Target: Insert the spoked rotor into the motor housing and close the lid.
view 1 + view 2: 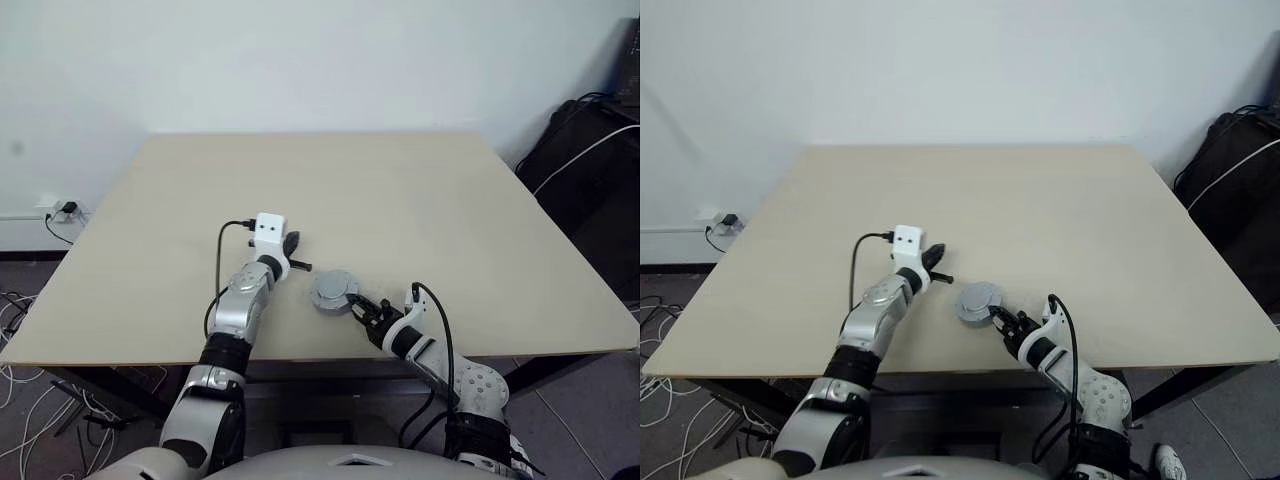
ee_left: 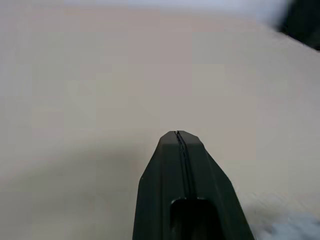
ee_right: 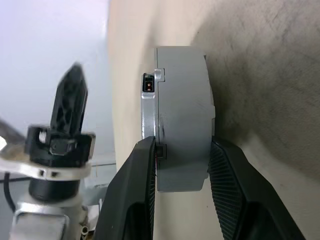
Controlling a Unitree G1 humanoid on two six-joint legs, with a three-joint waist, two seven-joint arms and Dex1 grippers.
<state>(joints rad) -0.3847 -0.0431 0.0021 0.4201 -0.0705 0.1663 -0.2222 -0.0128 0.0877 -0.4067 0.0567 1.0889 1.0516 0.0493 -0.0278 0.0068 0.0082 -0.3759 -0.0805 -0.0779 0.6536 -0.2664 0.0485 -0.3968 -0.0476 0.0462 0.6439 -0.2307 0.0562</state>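
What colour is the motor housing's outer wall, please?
Plain silver-grey motor housing, clearest in the right wrist view.

A round grey housing [image 1: 978, 301] is being gripped at its near edge by the right hand [image 1: 1002, 319] near the front of the beige tabletop [image 1: 1060, 210]. The left hand [image 1: 937, 266] is being held just beside the housing, apart from it, fingers pressed together.
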